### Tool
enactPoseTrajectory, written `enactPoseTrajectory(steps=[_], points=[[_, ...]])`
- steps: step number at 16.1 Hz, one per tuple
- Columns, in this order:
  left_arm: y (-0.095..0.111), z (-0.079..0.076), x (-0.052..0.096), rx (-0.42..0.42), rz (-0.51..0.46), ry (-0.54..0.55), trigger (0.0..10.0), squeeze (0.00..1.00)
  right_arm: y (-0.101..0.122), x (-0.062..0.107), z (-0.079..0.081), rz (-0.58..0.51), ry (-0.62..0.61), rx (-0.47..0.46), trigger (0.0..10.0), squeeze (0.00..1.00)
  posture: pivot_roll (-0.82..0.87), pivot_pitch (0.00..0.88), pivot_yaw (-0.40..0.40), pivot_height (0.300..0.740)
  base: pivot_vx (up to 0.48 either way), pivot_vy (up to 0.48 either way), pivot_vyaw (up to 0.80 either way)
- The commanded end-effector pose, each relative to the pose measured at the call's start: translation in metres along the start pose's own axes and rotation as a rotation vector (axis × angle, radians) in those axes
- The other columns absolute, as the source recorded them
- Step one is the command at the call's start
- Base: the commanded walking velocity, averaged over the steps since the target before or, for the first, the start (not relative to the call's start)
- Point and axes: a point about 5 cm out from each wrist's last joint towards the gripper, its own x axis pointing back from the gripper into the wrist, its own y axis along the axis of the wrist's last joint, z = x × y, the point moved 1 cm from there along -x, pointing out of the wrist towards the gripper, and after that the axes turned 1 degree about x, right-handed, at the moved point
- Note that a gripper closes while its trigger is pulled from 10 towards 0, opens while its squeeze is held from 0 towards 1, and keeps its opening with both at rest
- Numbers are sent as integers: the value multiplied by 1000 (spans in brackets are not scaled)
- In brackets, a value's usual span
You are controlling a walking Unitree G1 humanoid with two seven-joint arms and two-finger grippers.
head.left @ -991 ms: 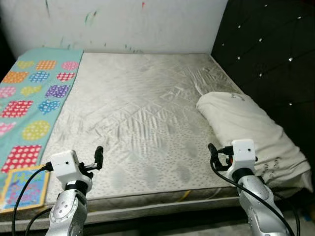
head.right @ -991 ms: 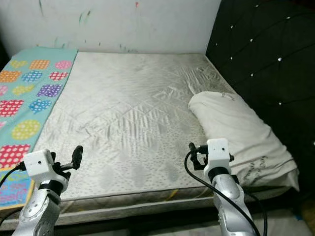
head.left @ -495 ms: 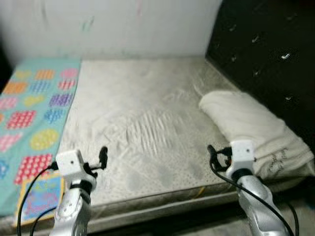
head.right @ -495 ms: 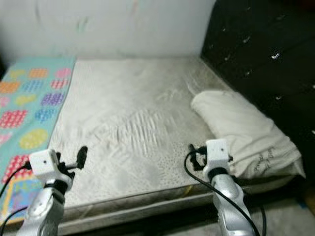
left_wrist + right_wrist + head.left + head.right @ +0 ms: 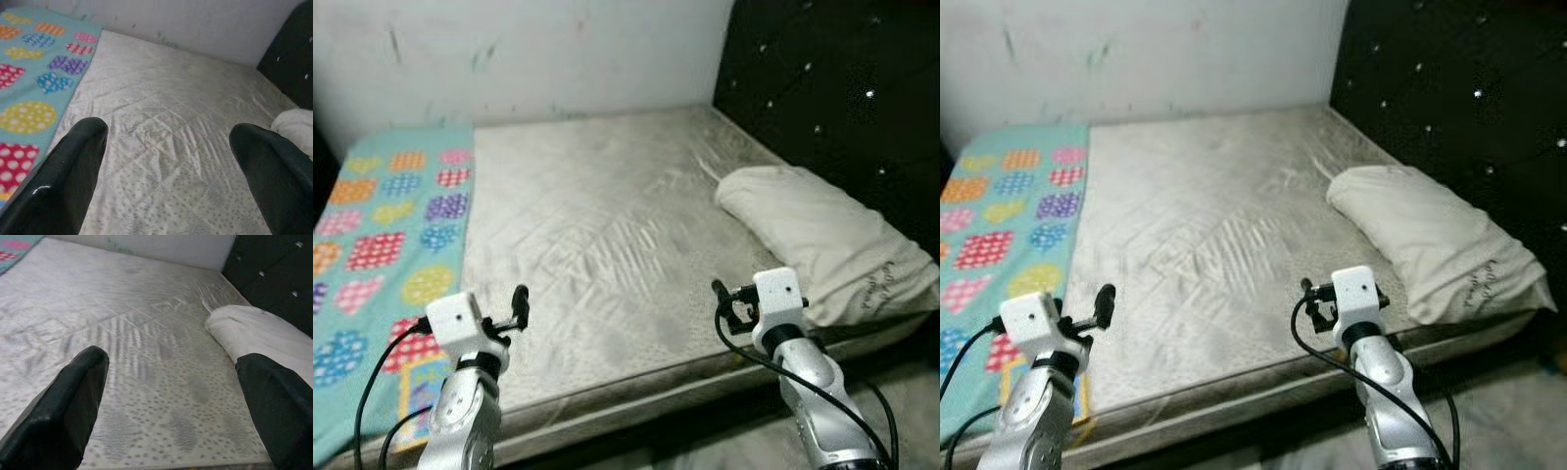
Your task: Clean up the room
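A bare grey quilted mattress [image 5: 607,225] lies before me. A white pillow [image 5: 822,240] rests at its right side, against the black tufted headboard [image 5: 832,78]. A teal blanket with coloured polka-dot patches [image 5: 382,225] covers the left strip of the bed. My left gripper [image 5: 168,142] is open over the front edge of the mattress, beside the blanket's border. My right gripper [image 5: 171,372] is open over the front edge too, with the pillow [image 5: 259,333] just to its right. Neither holds anything.
A colourful book with a yellow border [image 5: 419,392] lies on the blanket at the front left corner. A white wall with scribble marks [image 5: 529,59] runs behind the bed. Pale grey floor [image 5: 901,392] shows at the front right.
The whole picture has swung and tilted, so the camera moved: the bed now runs at a slant and the pillow sits higher on the right. Both arms have shifted, fingers still open.
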Motion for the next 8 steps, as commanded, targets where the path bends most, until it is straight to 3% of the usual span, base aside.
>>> enactPoseTrajectory(steps=[1, 3, 8], points=[[2, 7, 1, -22, 1, 31, 10000, 0, 8, -3, 8, -29, 35, 10, 10000, 0, -112, 0, -33, 740, 0, 480, 0], [2, 7, 2, -23, 1, 33, 10000, 0, 7, -2, 8, -25, 41, 15, 10000, 0, -110, 0, -33, 740, 0, 480, 0], [6, 2, 1, -29, -25, -8, 10000, 0, 4, 0, 10, -21, 65, 30, 10000, 0, -111, 0, -30, 740, 0, 0, 0]])
